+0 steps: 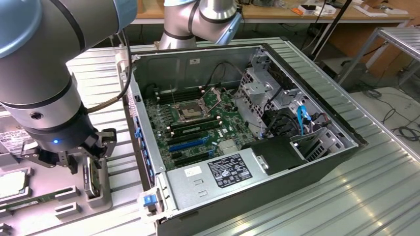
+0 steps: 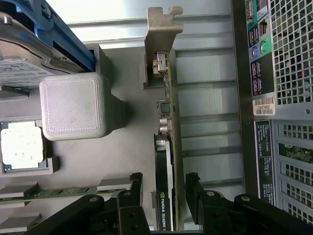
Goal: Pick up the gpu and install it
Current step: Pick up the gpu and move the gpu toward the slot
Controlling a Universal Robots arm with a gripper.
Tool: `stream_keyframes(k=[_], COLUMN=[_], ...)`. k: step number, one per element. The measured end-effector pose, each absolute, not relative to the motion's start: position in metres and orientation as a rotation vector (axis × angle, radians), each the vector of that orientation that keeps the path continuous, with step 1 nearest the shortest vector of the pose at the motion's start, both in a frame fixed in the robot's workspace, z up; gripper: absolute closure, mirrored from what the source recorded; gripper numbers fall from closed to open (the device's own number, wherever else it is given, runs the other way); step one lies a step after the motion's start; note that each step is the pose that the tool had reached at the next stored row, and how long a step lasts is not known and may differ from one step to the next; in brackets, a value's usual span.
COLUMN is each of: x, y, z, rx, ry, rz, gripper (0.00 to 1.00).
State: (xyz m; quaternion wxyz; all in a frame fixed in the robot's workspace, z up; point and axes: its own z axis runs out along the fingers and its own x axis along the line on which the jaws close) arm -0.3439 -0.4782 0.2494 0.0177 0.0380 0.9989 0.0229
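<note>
The gpu (image 2: 164,161) stands on edge in a grey holder (image 2: 122,161), its silver end bracket (image 2: 161,44) at the far end. My gripper (image 2: 164,188) is open and straddles the card, one black finger (image 2: 134,188) on each side with a small gap to it. In the exterior view the gripper (image 1: 84,160) hangs low over the gpu (image 1: 93,181) at that view's left, beside the open computer case (image 1: 328,113). The motherboard (image 1: 196,118) with its blue slots (image 1: 187,142) lies exposed inside.
The grey parts holder also carries a silver hard drive (image 2: 24,63), a processor chip (image 2: 22,144), a green memory stick (image 2: 58,192) and a raised grey block (image 2: 73,105). The case's rear panel (image 2: 283,73) runs close along the gpu. Ribbed metal table (image 1: 367,196) surrounds everything.
</note>
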Motion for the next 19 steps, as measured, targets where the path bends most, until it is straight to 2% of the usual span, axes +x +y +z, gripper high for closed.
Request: stream_keyframes(k=[19], x=[-0.3448], y=[-0.4732], z=[0.2443], rx=[0.118], ry=[3.103], rz=[0.072], gripper=[0.52])
